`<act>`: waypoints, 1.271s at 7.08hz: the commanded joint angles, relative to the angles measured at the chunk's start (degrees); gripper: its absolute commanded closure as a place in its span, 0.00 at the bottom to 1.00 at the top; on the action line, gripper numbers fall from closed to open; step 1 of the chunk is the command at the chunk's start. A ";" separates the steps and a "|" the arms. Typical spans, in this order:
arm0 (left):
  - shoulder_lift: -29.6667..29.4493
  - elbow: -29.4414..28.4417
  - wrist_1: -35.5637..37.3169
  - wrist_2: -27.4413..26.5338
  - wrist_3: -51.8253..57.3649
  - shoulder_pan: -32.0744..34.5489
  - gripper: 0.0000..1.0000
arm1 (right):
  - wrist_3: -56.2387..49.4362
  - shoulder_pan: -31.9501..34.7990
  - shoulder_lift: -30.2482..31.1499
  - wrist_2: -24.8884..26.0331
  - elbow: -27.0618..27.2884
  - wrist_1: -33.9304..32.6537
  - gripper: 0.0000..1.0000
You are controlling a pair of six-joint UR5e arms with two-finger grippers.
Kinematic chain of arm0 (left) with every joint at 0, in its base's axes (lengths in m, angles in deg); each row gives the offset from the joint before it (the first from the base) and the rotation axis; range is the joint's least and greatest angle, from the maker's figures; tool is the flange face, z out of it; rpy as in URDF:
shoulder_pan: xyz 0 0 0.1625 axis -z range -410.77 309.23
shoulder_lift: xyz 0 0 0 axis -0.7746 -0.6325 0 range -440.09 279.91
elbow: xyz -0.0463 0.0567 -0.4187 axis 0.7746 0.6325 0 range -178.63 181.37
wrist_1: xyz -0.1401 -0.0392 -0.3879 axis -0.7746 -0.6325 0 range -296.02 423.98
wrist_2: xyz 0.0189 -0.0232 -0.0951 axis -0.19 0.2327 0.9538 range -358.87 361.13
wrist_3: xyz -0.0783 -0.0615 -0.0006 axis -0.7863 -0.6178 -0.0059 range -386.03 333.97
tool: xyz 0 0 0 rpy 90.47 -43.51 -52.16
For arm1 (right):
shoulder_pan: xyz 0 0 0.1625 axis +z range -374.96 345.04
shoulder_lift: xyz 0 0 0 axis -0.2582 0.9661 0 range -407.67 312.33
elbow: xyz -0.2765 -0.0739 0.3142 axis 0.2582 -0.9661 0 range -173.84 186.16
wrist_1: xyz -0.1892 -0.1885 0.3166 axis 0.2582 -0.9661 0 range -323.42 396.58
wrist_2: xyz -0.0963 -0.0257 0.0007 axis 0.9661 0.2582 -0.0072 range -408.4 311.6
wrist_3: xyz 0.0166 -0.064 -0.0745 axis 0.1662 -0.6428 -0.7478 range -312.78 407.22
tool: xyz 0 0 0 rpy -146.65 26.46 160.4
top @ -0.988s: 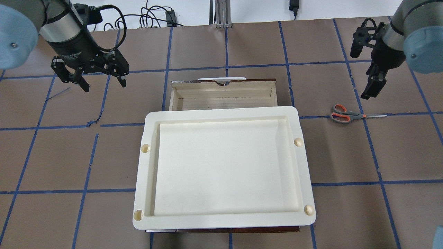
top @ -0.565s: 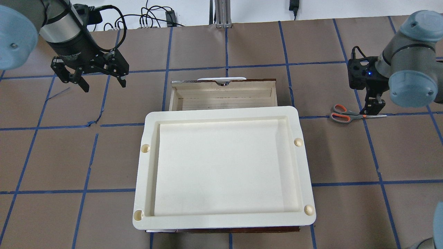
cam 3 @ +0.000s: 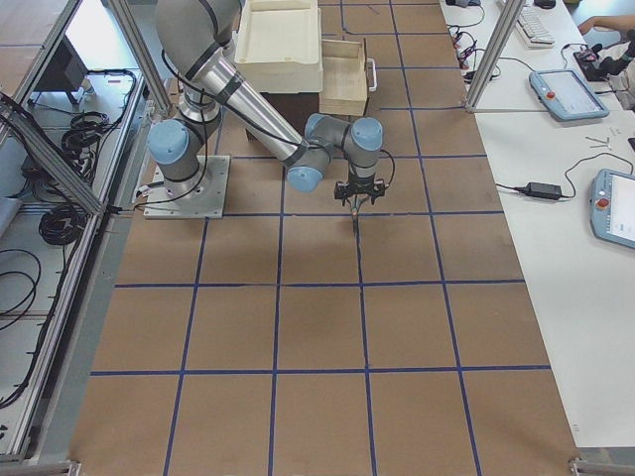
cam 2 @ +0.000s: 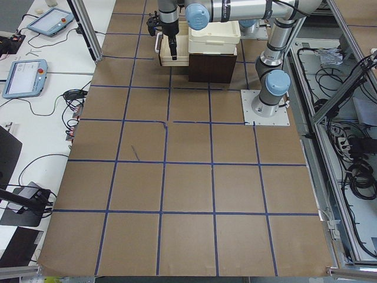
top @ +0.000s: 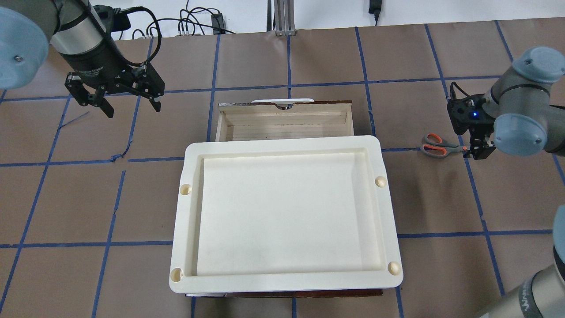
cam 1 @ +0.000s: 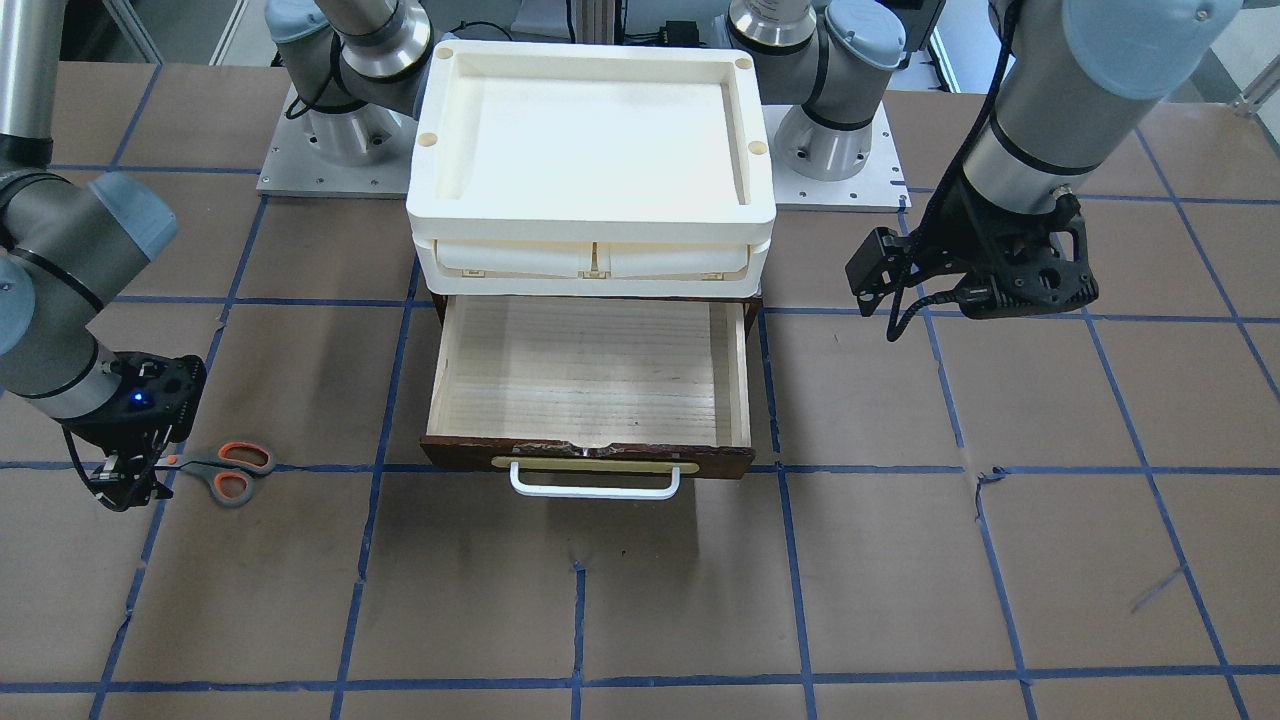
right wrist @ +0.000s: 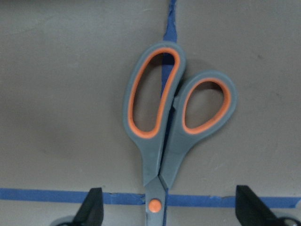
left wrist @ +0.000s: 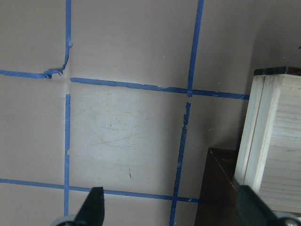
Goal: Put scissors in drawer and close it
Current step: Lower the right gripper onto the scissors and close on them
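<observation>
A worktop (top: pixel 287 57) covered in brown paper and marked into squares by blue tape is seen. A cream box (top: pixel 282 145) with a tray-shaped top is set near the robot's edge. Below it, the drawer (cam 1: pixel 735 370) is pulled out toward the opposite edge, and its dark front and white handle face away from the robot.

The scissors (top: pixel 435 145) are laid flat on the paper on the robot's right of the drawer, well apart from it. Their handles are turned toward the drawer and the blades toward the right end of the worktop. The right gripper (right wrist: pixel 170 209) is lowered over them, with its fingers (right wrist: pixel 91 209) spread wide on either side of the orange pivot. The fingers are not touching the scissors, and nothing is held.

The left gripper (top: pixel 132 108) is held above the paper on the drawer's other side, clear of the drawer's corner. Its fingers are also spread apart, and nothing is gripped between them.
</observation>
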 commanded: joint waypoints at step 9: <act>0.09 0.00 0.09 0.00 0.00 -0.09 0.00 | -4.96 -0.11 -1.89 -0.72 2.96 -4.92 0.20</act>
